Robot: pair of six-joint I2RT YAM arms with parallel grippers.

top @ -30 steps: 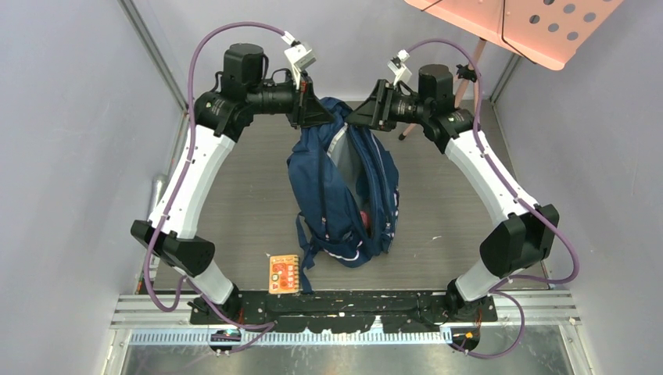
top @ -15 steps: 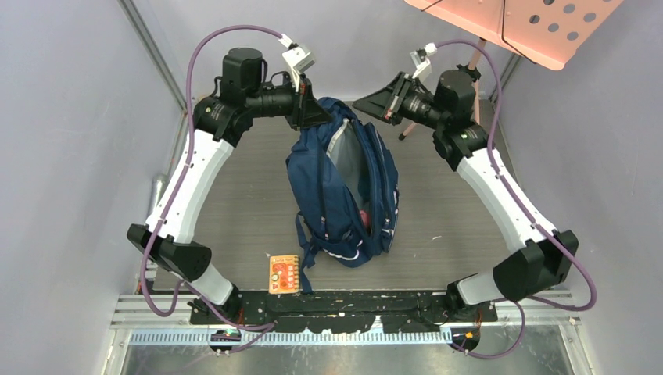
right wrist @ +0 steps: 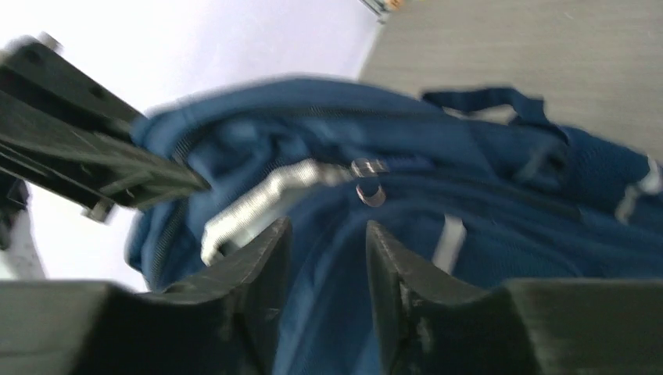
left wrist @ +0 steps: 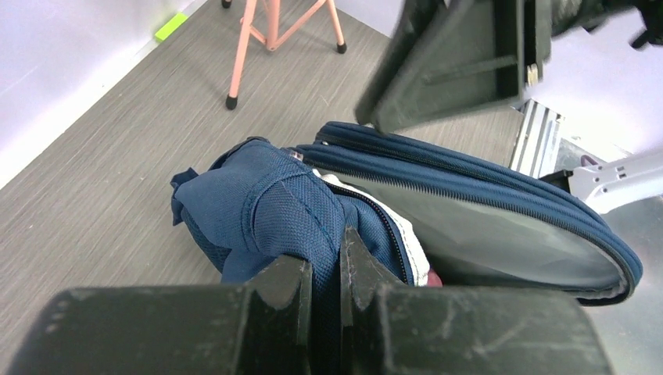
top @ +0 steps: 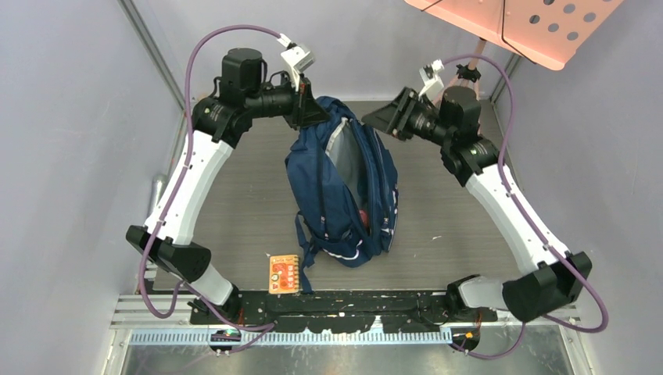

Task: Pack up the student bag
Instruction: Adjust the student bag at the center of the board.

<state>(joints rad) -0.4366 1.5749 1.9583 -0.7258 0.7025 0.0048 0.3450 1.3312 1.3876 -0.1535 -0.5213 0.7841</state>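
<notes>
The student bag [top: 344, 195], a navy blue backpack, stands upright mid-floor with its main zip open and grey lining showing. My left gripper [top: 313, 113] is shut on the fabric at the bag's top left rim; in the left wrist view its jaws [left wrist: 327, 266] pinch a fold of the student bag [left wrist: 274, 203]. Just right of the bag's top hangs my right gripper [top: 374, 119], clear of the rim. In the blurred right wrist view it [right wrist: 328, 242] is open, with the student bag [right wrist: 469, 180] behind the gap and nothing held.
An orange card-like book [top: 284, 273] lies on the floor near the bag's front left corner. Something red [top: 364, 219] shows inside the bag. A pink stand [top: 516, 23] with tripod legs [left wrist: 270, 31] is at the back right. Grey walls close both sides.
My right gripper has drawn back a little to the right, its arm swinging outward. The left gripper has kept its hold on the bag.
</notes>
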